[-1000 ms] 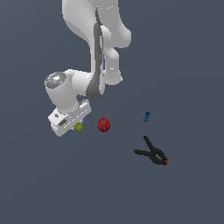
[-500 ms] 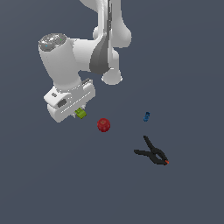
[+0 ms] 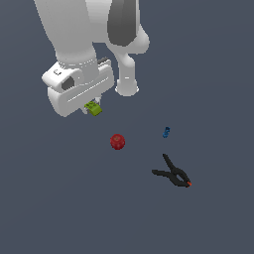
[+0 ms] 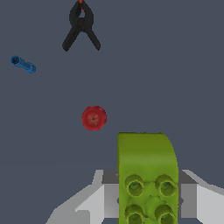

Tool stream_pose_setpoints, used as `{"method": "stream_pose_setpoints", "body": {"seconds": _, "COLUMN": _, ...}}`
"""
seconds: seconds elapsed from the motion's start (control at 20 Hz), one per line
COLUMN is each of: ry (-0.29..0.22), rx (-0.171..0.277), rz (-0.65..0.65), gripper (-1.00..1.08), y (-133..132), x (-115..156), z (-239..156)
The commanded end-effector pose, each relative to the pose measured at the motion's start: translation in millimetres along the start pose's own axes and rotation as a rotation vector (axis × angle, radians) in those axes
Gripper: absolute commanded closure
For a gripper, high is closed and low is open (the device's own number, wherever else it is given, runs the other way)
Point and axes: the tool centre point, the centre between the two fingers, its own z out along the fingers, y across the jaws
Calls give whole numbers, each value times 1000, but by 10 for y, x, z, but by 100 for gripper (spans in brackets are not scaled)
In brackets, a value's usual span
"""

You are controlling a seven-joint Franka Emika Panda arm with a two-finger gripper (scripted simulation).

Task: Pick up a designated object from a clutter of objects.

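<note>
My gripper [image 3: 92,107] is shut on the lime-green studded block [image 3: 93,108] and holds it lifted above the floor, at the exterior view's left. In the wrist view the block [image 4: 147,175] fills the space between the grey fingers [image 4: 192,199]. The red ball [image 3: 117,141] lies on the floor below and to the exterior view's right of the block; it also shows in the wrist view [image 4: 94,117]. The tiny blue piece [image 3: 166,132] and the black clamp with red tips [image 3: 173,173] lie further to the exterior view's right.
The white arm [image 3: 89,34] fills the upper part of the exterior view, with its base post [image 3: 127,84] standing behind the gripper. In the wrist view the blue piece [image 4: 23,64] and the clamp [image 4: 81,26] lie beyond the ball.
The gripper has risen with the lime-green block in it, away from the floor and the red ball. The ball, blue piece and clamp have not moved.
</note>
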Motion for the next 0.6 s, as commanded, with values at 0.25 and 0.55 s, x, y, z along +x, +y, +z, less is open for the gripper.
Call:
{"method": "stream_pose_setpoints", "body": {"seconds": 0.25, "ry": 0, "rx": 1, "rz": 1, "gripper": 108, "y": -84, "x": 116, "z": -507}}
{"method": "stream_pose_setpoints", "body": {"seconds": 0.55, "ry": 0, "rx": 1, "rz": 2, "gripper": 108, "y": -100, "x": 164, "z": -686}}
